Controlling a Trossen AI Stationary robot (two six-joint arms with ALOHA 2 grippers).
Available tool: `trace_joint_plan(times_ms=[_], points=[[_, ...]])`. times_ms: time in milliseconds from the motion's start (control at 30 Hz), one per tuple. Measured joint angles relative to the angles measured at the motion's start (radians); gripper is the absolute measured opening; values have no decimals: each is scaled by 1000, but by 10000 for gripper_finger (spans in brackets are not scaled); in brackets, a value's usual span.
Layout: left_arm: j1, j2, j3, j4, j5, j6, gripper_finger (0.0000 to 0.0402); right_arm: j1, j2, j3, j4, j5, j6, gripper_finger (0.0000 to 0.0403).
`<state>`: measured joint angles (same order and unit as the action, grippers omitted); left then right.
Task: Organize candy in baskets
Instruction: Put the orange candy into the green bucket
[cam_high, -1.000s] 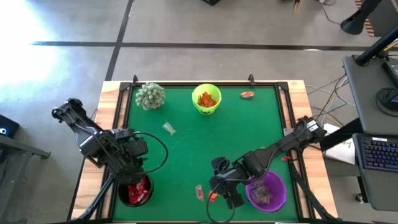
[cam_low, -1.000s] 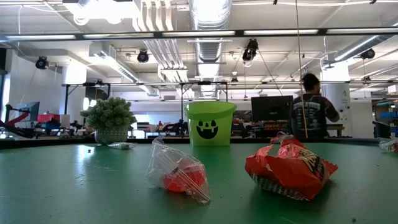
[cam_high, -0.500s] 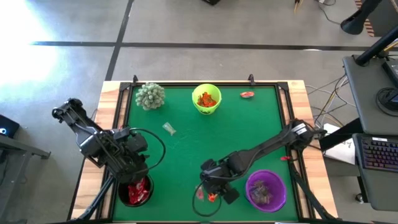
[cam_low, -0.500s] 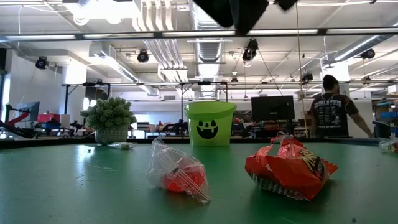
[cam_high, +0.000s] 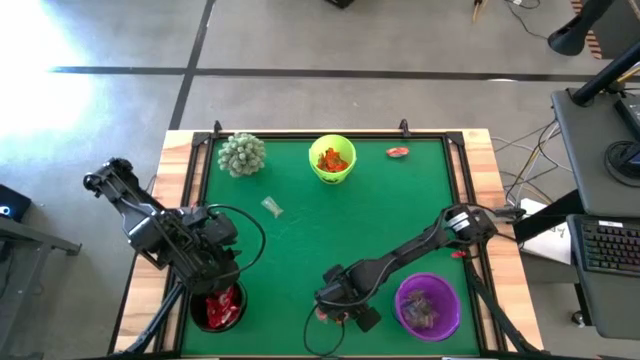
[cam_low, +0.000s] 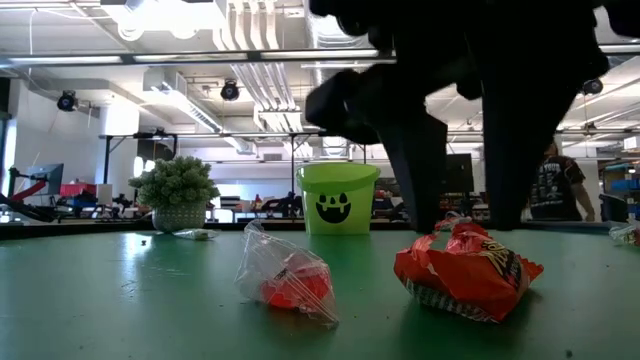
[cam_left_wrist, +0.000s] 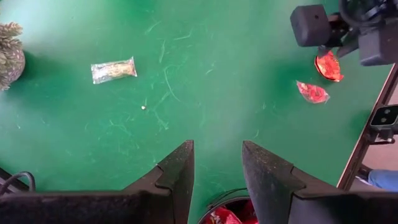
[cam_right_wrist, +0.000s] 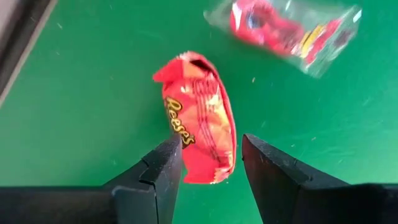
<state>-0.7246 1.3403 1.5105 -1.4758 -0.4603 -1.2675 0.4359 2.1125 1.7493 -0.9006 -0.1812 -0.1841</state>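
An orange-red candy packet lies flat on the green table near its front edge, also seen in the low view. My right gripper hangs open just above it, one finger on each side; I see no touch. A clear-wrapped red candy lies beside it. My left gripper stands open over the black basket, which holds red candy. The lime green basket holds orange candy. The purple basket stands at the near right.
A pale clear-wrapped candy lies left of centre, and a red one lies near the far right edge. A spiky pale-green plant stands at the far left. The table's middle is bare green mat.
My right gripper has come down to just above the orange-red packet. In the low view it has dropped into the picture from above. The candies have not moved.
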Motion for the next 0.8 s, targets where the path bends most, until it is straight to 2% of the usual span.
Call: trace_joint_plan(times_ms=[333,500,600,800], points=[[0,0,0,0,0,1,117,3,48,0,-31,-6,1,164],[0,0,0,-1,0,3,117,2,55,0,-30,-3,12,151],[0,0,0,-1,0,5,117,2,55,0,-34,-3,26,125],[0,0,0,-1,0,5,117,2,54,0,-44,-10,86,39]])
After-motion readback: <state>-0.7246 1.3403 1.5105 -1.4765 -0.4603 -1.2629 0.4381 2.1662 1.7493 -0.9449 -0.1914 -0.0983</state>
